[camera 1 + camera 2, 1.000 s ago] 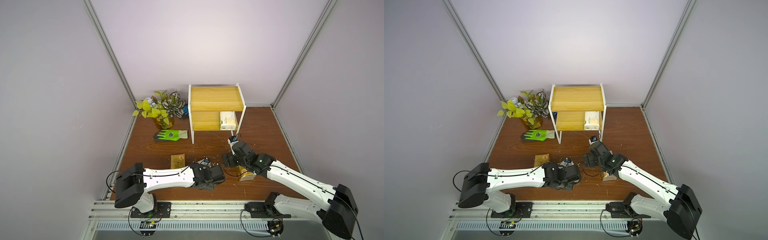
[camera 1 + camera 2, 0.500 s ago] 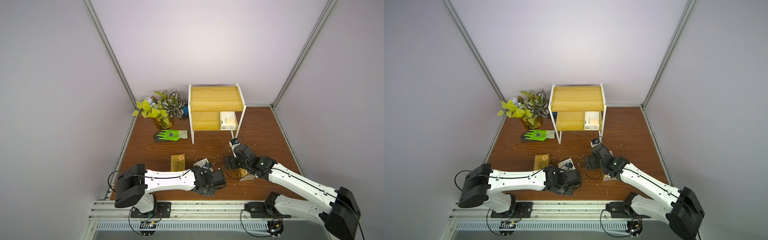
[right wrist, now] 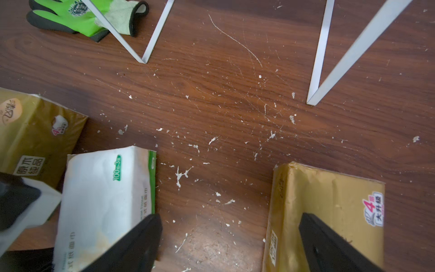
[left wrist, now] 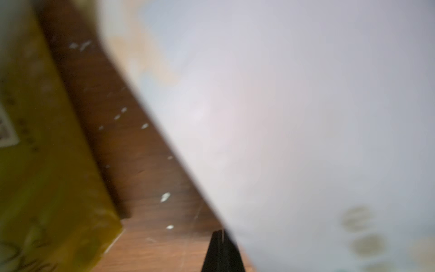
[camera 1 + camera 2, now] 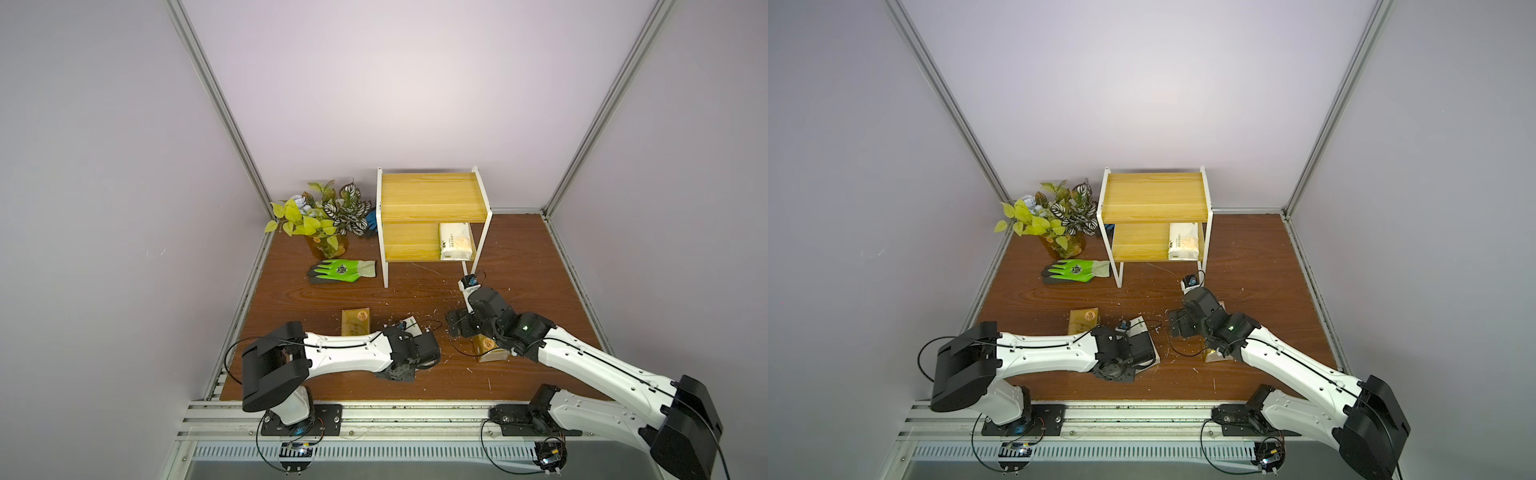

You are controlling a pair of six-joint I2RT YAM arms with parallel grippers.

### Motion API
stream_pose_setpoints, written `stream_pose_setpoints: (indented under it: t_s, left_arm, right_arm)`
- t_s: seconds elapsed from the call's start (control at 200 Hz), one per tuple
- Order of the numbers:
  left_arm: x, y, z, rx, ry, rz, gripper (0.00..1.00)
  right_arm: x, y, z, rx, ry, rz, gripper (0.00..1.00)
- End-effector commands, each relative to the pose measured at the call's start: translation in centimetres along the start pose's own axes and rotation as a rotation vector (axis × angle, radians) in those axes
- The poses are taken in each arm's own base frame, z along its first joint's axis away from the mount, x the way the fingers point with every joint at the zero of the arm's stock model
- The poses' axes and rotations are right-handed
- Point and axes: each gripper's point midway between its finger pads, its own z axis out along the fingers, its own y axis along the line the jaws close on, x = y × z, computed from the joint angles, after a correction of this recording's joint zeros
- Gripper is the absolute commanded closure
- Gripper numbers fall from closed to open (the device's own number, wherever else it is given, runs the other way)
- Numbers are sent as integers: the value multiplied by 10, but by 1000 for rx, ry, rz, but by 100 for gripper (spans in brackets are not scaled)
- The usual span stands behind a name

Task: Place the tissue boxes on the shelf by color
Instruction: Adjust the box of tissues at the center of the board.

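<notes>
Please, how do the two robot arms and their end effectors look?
Both the left arm and the right arm have white rounded shells with black joints. Thin black cables loop outside them. The right one carries a small green light. The left end effector and right end effector have black tapered fingers.

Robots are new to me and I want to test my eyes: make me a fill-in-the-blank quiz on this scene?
The white pack on the shelf lies on its ____ board.
The glove beside the shelf is ____.
The right arm's jaws stand ____.
Gold packs on the table: ____.
Missing words: lower, green, open, two.
</notes>
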Motion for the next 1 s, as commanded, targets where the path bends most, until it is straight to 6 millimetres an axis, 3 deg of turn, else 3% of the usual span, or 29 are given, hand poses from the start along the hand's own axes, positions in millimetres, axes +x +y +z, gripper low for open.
stream_pose_setpoints:
  t_s: [0.0, 0.19, 0.35, 0.515, 0.595, 0.681, 0.766, 0.996]
  left_arm:
    - [-7, -7, -9, 3, -35, 25, 100]
    - [-27, -2, -43, 55, -160, -62, 100]
    - [-40, 14, -51, 61, -204, -119, 100]
    - [-37, 16, -45, 47, -187, -120, 100]
    - [-33, 14, -38, 34, -158, -97, 100]
    - [-25, 15, -30, 18, -123, -74, 100]
    - [-20, 22, -24, 2, -106, -74, 100]
    - [-36, 57, -18, -62, -147, -123, 100]
  right_arm:
    - [-8, 10, -4, -52, -9, -13, 1]
    - [27, 18, -10, -146, 88, -63, 7]
    - [56, 20, -22, -210, 166, -77, 15]
    - [80, 59, -29, -360, 259, -172, 20]
    - [94, 59, -21, -339, 315, -168, 31]
    - [96, 63, -17, -344, 330, -144, 59]
    - [96, 69, -16, -376, 323, -114, 78]
    - [89, 68, -1, -347, 266, -62, 79]
